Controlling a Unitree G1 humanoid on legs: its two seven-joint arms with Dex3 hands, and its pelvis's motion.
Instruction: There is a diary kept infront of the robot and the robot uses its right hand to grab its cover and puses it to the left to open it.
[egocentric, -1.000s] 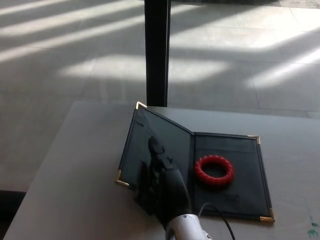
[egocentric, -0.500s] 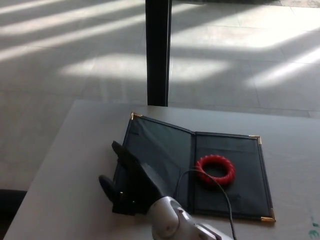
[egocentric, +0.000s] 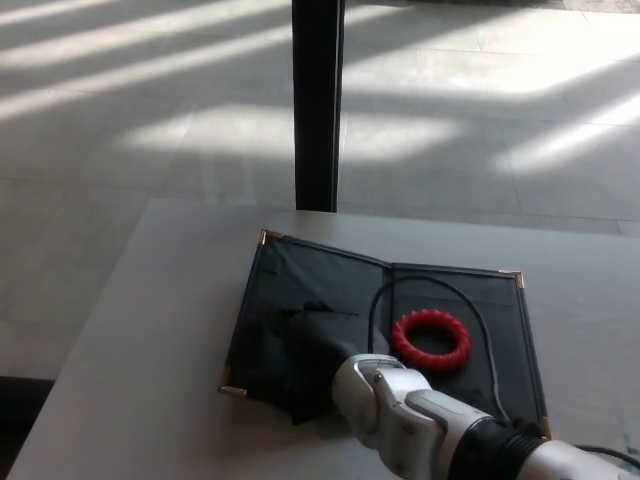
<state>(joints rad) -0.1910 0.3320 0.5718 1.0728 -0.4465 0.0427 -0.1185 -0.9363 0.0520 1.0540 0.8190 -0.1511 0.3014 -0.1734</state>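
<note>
The diary (egocentric: 400, 340) is seen lying open at the table's (egocentric: 150, 330) centre, its cover (egocentric: 290, 310) now pressed flatter toward nine o'clock than a second ago. The right robot hand (egocentric: 300, 365) rests on it; its grip cannot be told. Opening appears nearly complete.

We cannot make out the fingers of the right hand (egocentric: 300, 365): it is a dark mass lying on the dark left leaf of the diary (egocentric: 320, 290), hiding that leaf's near edge. Our right arm (egocentric: 440, 420) runs out of the picture at the bottom right corner and covers part of the diary's near right corner, while the table (egocentric: 150, 330) is cut by the bottom and right edges.
</note>
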